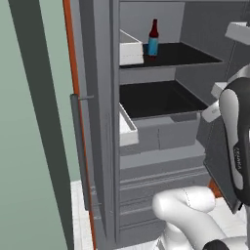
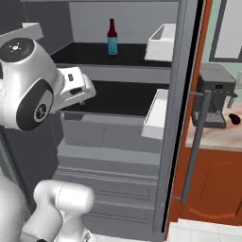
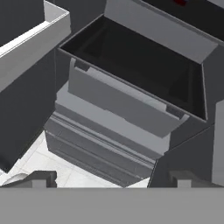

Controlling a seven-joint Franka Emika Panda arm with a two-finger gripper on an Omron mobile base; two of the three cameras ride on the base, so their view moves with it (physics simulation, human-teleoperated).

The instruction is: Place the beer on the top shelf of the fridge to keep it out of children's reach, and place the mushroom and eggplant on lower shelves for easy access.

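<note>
The beer (image 1: 153,39) (image 2: 112,38) stands upright on the top shelf (image 1: 190,54) (image 2: 85,54) of the open fridge (image 1: 100,127), apart from any gripper. One level down, the lower shelf (image 1: 161,100) (image 2: 123,99) (image 3: 144,57) lies bare. My gripper (image 3: 113,179) is open with nothing between its fingertips (image 3: 41,178), and hovers in front of that lower shelf and the grey drawers (image 3: 118,107). The white hand (image 2: 75,89) shows left of the shelf. The eggplant (image 2: 235,118) lies on the counter by the coffee machine. The mushroom is out of view.
White door bins (image 1: 131,52) (image 2: 160,40) (image 2: 155,113) jut from the fridge's doors beside the shelves. A long bar handle (image 2: 194,142) runs down the right door's edge. A coffee machine (image 2: 215,94) stands on the counter (image 2: 217,137) over orange cabinets (image 2: 212,179).
</note>
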